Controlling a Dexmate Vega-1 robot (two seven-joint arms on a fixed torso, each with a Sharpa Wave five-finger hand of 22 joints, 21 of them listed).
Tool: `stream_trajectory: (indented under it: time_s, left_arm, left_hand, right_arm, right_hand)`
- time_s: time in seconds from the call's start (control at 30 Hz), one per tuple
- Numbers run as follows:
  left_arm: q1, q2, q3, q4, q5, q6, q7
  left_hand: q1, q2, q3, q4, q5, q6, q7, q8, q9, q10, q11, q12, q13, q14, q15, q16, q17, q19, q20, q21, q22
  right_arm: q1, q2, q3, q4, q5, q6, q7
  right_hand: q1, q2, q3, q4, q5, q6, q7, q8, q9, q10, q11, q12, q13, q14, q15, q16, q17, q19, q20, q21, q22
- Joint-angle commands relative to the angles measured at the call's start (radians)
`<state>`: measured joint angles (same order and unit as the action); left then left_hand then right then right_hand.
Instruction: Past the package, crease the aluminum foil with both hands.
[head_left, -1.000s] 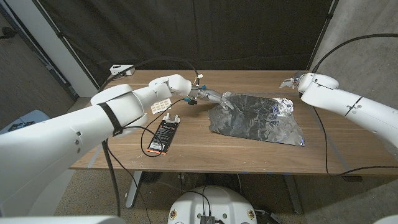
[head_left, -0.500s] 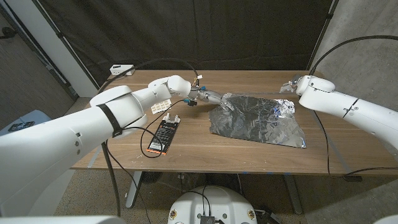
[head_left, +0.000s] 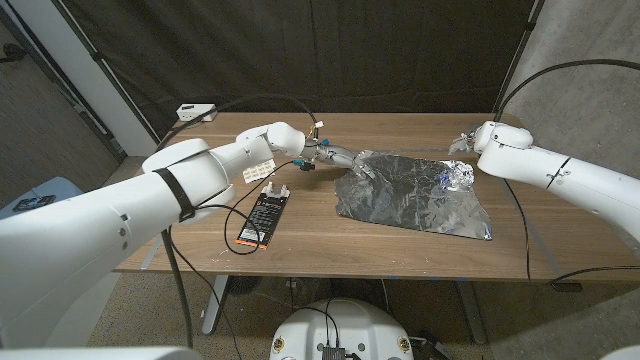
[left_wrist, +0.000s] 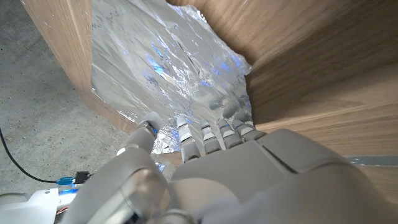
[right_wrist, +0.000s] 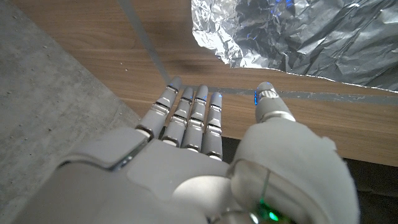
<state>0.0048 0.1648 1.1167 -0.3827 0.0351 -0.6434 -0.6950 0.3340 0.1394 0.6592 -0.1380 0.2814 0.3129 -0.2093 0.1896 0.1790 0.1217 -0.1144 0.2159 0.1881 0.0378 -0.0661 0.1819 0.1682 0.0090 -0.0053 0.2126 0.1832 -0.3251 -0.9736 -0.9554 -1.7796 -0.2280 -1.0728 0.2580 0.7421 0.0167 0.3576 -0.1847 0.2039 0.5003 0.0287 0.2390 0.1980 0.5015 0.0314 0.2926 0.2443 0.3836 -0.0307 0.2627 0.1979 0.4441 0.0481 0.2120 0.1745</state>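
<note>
— Foil (head_left: 413, 192), how does it look?

— Crinkled all over, a dull silver sheet lying spread on the wooden table (head_left: 320, 245), with blue glints along its wrinkles. Its corner nearest my right arm is bunched into a bright crumple, and the edge toward me runs on a slant.

— And where does it sit?

— Taking the black package (head_left: 265, 218) as the mark: the foil lies on my right of it, apart from it, with bare wood between. The package has a red strip at its near end and a cable curling past it.

— Your left hand?

— My left hand (head_left: 334, 155) is at the foil's far corner on the package side. From the wrist, my fingers (left_wrist: 203, 134) are curled down onto the foil's edge, thumb spread off to one side; I cannot tell whether they pinch it or only press on it.

— The right one?

— My right hand (right_wrist: 205, 124) hovers over the wood just beside the crumpled corner, fingers straight and side by side, thumb apart, holding nothing.

— The room?

— Dark curtain (head_left: 330, 50) behind the table, grey concrete floor, a small white box (head_left: 195, 111) at the table's far corner beyond the package.
</note>
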Motion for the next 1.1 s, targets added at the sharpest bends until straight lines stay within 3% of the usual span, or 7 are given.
stream_trajectory:
  time_s: [0.03, 0.73, 1.1]
  left_arm:
    - [0.003, 0.005, -0.003, 0.001, 0.003, 0.008, 0.007]
    - [0.008, 0.018, -0.001, -0.004, 0.011, -0.013, 0.010]
    - [0.006, 0.023, -0.005, -0.006, 0.017, -0.012, 0.007]
  left_hand:
    - [-0.006, 0.001, 0.003, -0.005, -0.002, 0.012, 0.000, 0.001, 0.002, 0.012, -0.001, 0.008, 0.006, 0.004, -0.002, 0.002, 0.003, 0.003, 0.003, 0.001, 0.002]
    - [0.001, 0.005, 0.007, -0.011, -0.001, 0.019, -0.004, -0.001, 0.002, 0.015, -0.002, 0.007, 0.006, 0.011, -0.002, 0.002, 0.002, 0.002, 0.002, 0.000, 0.002]
    - [0.006, 0.006, 0.008, -0.014, -0.002, 0.020, -0.004, -0.002, 0.002, 0.015, -0.004, 0.006, 0.006, 0.011, -0.001, 0.001, 0.002, 0.002, 0.000, 0.000, 0.002]
  right_arm:
    - [0.037, 0.009, -0.060, 0.016, -0.052, -0.020, 0.082]
    - [-0.009, -0.017, -0.053, 0.026, -0.091, 0.024, 0.098]
    - [-0.028, -0.012, -0.053, 0.062, -0.154, 0.058, 0.095]
  right_hand:
    - [0.023, -0.003, 0.007, -0.003, 0.007, 0.002, -0.006, -0.001, 0.001, 0.005, -0.010, 0.006, 0.004, 0.008, -0.003, 0.000, 0.002, 0.009, -0.005, 0.000, 0.002]
    - [0.068, -0.021, 0.004, 0.004, 0.014, -0.001, -0.022, -0.008, 0.003, -0.001, -0.020, 0.005, 0.009, 0.013, -0.019, -0.003, 0.006, 0.008, -0.012, -0.003, 0.003]
    - [0.097, -0.027, -0.003, 0.013, 0.020, 0.049, -0.059, 0.003, 0.004, 0.046, -0.038, 0.026, 0.016, 0.038, -0.038, 0.006, 0.013, 0.014, -0.020, -0.003, 0.003]
